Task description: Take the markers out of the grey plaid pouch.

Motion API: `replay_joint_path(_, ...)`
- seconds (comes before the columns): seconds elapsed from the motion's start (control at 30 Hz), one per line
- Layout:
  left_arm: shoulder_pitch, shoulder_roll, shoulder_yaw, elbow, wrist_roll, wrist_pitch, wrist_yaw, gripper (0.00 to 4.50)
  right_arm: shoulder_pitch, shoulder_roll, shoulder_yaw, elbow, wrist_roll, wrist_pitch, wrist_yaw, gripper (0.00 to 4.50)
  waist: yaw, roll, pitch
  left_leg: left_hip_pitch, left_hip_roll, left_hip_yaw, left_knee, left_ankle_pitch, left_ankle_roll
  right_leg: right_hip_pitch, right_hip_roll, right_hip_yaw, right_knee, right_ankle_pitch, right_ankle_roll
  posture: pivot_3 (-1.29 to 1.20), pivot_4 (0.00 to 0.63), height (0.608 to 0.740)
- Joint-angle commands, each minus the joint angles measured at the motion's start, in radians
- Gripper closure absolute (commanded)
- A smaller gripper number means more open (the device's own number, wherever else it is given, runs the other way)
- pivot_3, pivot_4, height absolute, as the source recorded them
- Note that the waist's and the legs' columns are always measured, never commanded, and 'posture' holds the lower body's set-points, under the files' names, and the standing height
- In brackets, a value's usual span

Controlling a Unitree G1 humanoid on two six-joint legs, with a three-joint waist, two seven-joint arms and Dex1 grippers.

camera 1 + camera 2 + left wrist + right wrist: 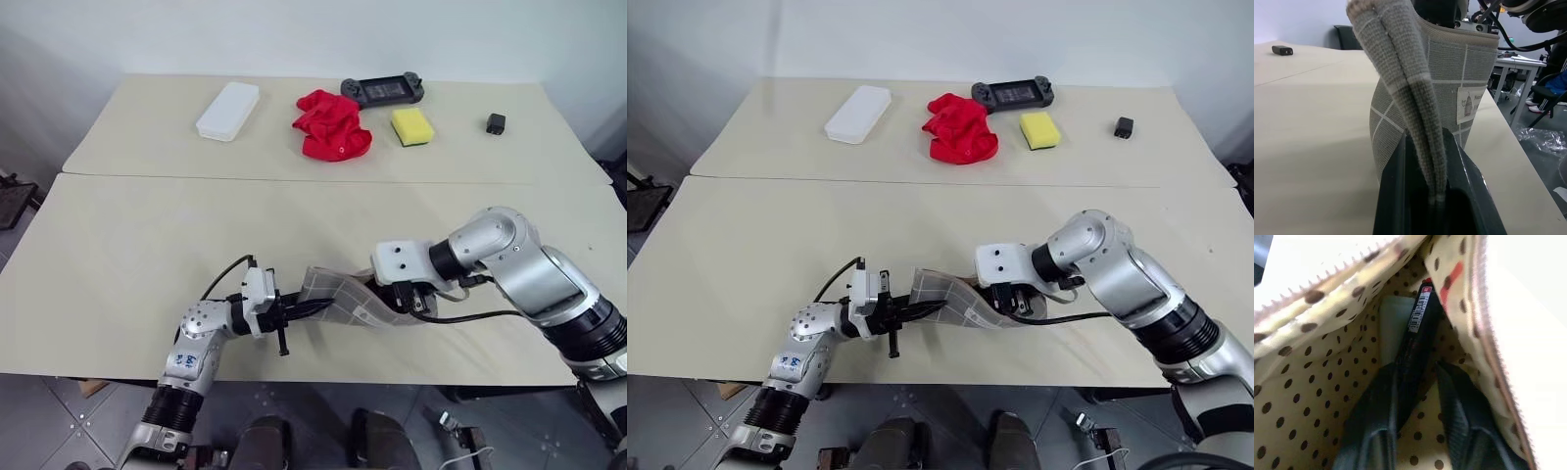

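Held at the near edge of the surface (118,255): grey plaid pouch (343,299), lifted between both hands. Left hand (294,311) pressed together on one folded end of the fabric, pinching it tight between the fingers (1396,196). Small white label (1467,104) seen on the pouch's side, facing the left wrist camera.

Right hand (1418,396) pushed down into the pouch's open mouth, zipper teeth and dotted cream lining on all sides. Fingers (1376,426) parted a little, straddling a dark marker (1418,328) with a barcode sticker and a red tip; whether actually gripping it, could not tell. Pale green marker (1393,325) lay just beside the dark one, deeper in the pouch.

Far across the surface, well apart from the pouch: white hard case (228,110), red cloth (331,125), dark game controller (383,90), yellow sponge (412,125) and small black block (496,123), ranged roughly in a row from left to right.
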Motion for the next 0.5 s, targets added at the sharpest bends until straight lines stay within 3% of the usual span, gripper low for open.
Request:
replay_joint_path(0.03,-0.002,0.010,-0.001,-0.008,0.007,-0.002,0.000,4.50,0.010,-0.004,0.019,-0.030,-0.016,-0.014,0.022,3.20,0.000,0.000,0.000,0.000,0.000,0.000,0.000,0.000,0.000,0.000,0.000,0.000,0.000,0.000,0.000,0.00,0.150,0.740)
replay_joint_path(0.5,0.008,-0.002,0.000,0.007,0.017,-0.037,0.010,4.50,0.050,0.108,0.145,-0.018,-0.155,0.070,-0.066,3.20,-0.006,-0.003,-0.004,0.003,0.000,0.000,0.000,0.000,0.000,0.002,0.000,0.000,0.001,0.000,0.000,0.00,0.150,0.740)
